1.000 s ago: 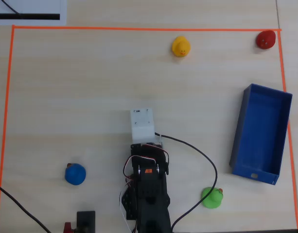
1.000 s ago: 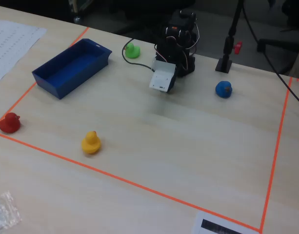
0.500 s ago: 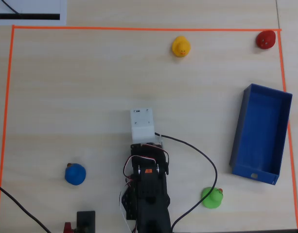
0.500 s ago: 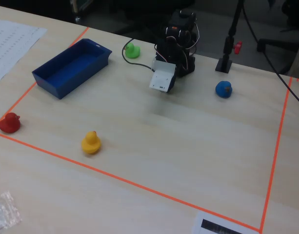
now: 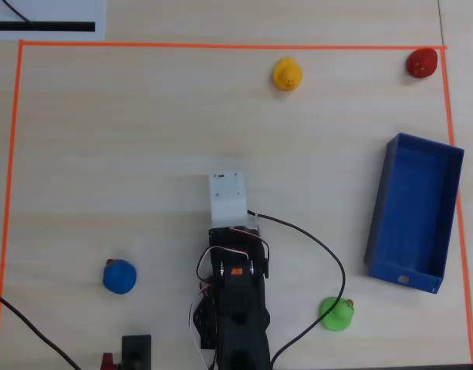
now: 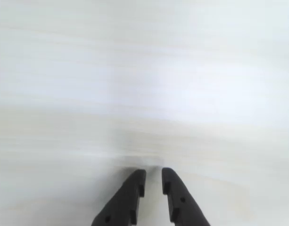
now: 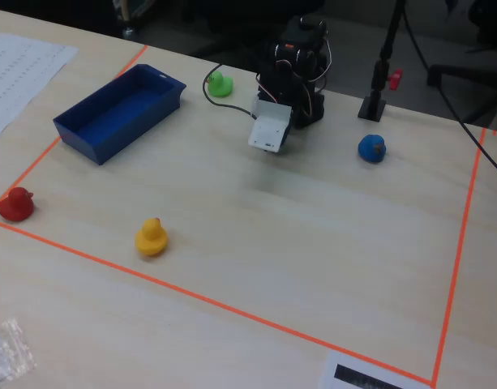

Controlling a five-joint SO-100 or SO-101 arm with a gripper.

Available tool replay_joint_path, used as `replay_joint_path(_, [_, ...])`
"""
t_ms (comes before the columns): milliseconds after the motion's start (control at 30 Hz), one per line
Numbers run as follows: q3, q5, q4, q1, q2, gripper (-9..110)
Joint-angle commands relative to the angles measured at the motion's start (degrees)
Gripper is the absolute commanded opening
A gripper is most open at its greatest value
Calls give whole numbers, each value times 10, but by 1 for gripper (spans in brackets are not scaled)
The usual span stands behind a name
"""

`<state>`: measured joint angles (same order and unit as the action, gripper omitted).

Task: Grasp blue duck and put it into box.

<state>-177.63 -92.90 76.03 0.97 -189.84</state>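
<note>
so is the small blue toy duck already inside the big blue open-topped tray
No, in the overhead view the small blue toy duck sits on the bare wooden table left of the arm, far from the empty blue open-topped tray.
</note>
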Motion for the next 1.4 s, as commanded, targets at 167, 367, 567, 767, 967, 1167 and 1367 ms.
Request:
replay_joint_path(167, [282, 136, -37, -290, 307, 25])
replay_joint_path(367, [585, 302, 24, -446, 633, 39])
replay_joint_path(567, [711, 357, 28, -474, 815, 44])
replay_joint_path(767, [739, 412, 37, -512, 896, 46])
replay_joint_path(967, [601, 465, 31, -548, 843, 46])
replay_joint_path(1167, [580, 524, 28, -592, 810, 47])
replay_joint_path(1367, [586, 572, 22, -635, 812, 47])
